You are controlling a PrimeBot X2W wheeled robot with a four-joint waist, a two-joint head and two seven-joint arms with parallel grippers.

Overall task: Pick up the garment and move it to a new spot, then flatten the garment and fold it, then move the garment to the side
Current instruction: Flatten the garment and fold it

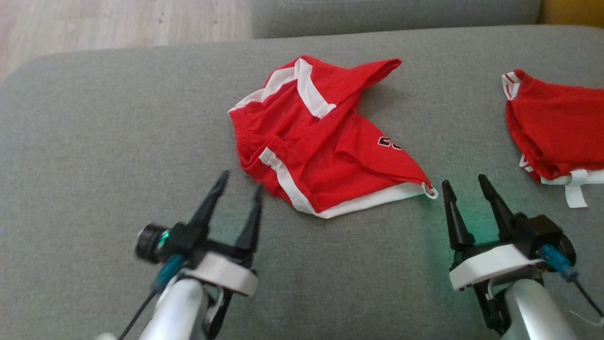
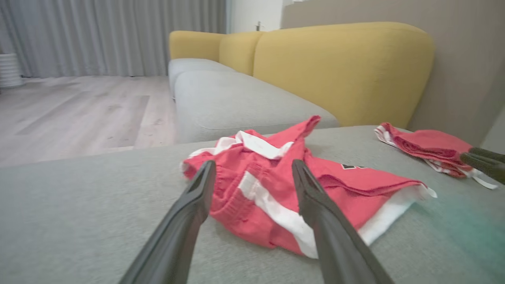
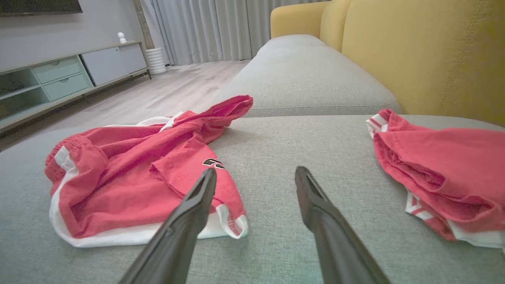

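The crumpled red garment [image 1: 325, 141] lies unfolded on the grey sofa seat [image 1: 94, 141], the left jaws and right jaws poised wide open and empty just beside its near hem, so seemingly every step remains ahead.

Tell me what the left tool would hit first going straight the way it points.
Probably the crumpled red shorts, at their near white-striped edge; the open left tool aims at them, though depth is unclear.
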